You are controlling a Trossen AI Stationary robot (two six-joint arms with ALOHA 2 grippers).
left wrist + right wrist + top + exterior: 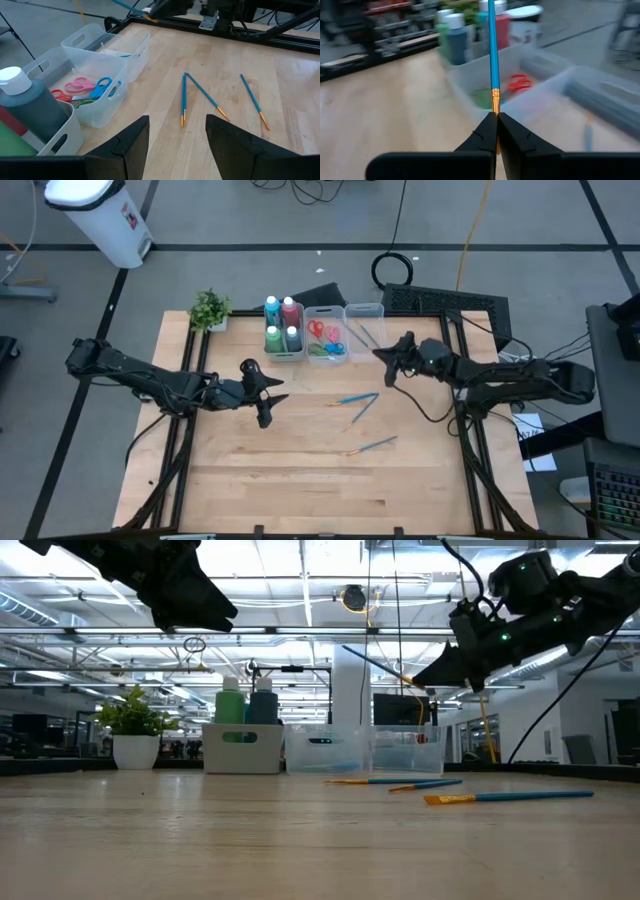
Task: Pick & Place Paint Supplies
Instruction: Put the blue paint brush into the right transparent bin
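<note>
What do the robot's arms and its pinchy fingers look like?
Both arms are dark, nearly black, built of chunky jointed segments. The left gripper and the right gripper each end in two flat, wedge-shaped black fingers. Thin black cables loop along the right arm, and small green lights glow on it in the low view.

Bright overhead ceiling lights; soft shadows; right wrist view's background blurred.

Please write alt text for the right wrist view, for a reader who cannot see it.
The right gripper is shut on a blue brush that points away over the clear bins. Red scissors lie in one bin, and paint bottles stand in another behind it.
</note>
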